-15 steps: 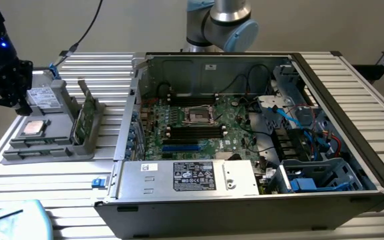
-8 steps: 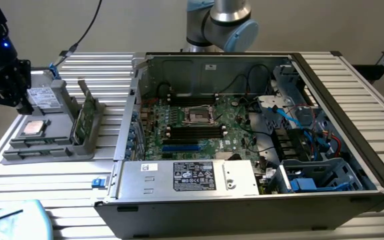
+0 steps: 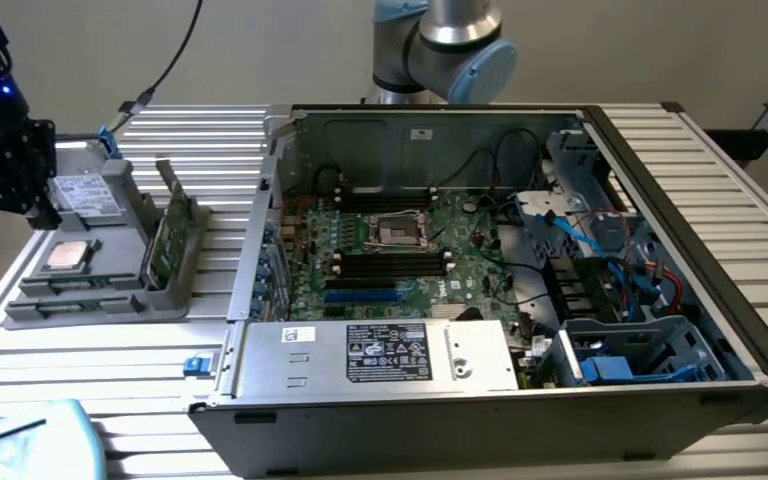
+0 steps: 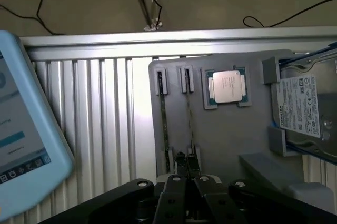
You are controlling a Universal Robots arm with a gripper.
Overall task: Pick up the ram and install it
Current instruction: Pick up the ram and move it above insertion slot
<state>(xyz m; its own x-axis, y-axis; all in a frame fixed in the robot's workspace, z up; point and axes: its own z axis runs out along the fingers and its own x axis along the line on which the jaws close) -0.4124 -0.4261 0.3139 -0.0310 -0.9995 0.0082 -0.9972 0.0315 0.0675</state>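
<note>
The claw (image 4: 187, 169) is shut, its two dark fingers (image 4: 181, 167) pressed side by side, and it holds nothing; in the wrist view the tips sit just past one end of the ram (image 4: 189, 119), in line with it but not gripping it; the ram stands on its thin edge in the grey tray (image 4: 226, 140), with each end in a small holder; a second stick (image 4: 162, 119) stands just beside it in the same way; on the ram's other side a square silver chip (image 4: 227, 86) lies flat in its own pocket; past the chip a drive (image 4: 303, 111) with a white label rests in the tray; in the exterior view the claw hangs at about 10 o'clock from the tray, above the edge of the ribbed metal table (image 3: 704, 160); there the ram is at 6 o'clock from the chip, and the drive is at 12 o'clock from the chip; the tray lies at 9 o'clock from the big open case (image 3: 491, 410), close to its side; inside the case the green board (image 3: 424, 250) lies flat, with long black slots (image 3: 387, 262) across its middle; the arm (image 3: 444, 45) stands at 12 o'clock, behind the case; a light blue tablet (image 3: 17, 445) lies at 7 o'clock, near the table's corner.
</note>
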